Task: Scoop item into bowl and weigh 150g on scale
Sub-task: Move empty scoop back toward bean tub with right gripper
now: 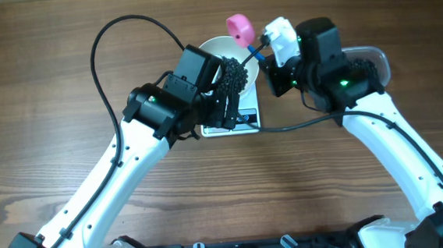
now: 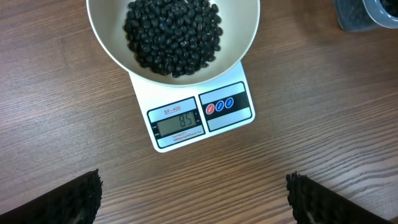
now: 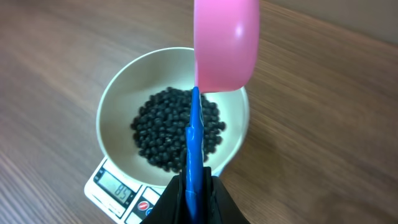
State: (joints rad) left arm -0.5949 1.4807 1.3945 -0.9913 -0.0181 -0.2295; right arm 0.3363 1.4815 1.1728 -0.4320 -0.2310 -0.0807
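The white bowl (image 2: 249, 43) stands on the white scale (image 2: 233, 124) and holds a dark heap of black pellets, the item (image 2: 174, 34). The display reads 85. My left gripper (image 2: 193, 202) hovers open over bare wood just in front of the scale, nothing between its fingers (image 2: 74, 199). My right gripper (image 3: 196, 193) is shut on the blue handle (image 3: 194, 137) of a pink scoop (image 3: 225, 43), whose cup hangs above the bowl's (image 3: 112, 106) far rim with its underside towards the camera. In the overhead view the scoop (image 1: 239, 29) sits beyond the bowl (image 1: 214, 46), and the left gripper (image 1: 233, 88) covers most of the scale (image 1: 245, 122).
A clear plastic tub (image 1: 373, 57) with dark contents sits to the right, partly under my right arm; its corner shows in the left wrist view (image 2: 367, 12). Brown wooden tabletop (image 1: 49, 112) surrounds everything.
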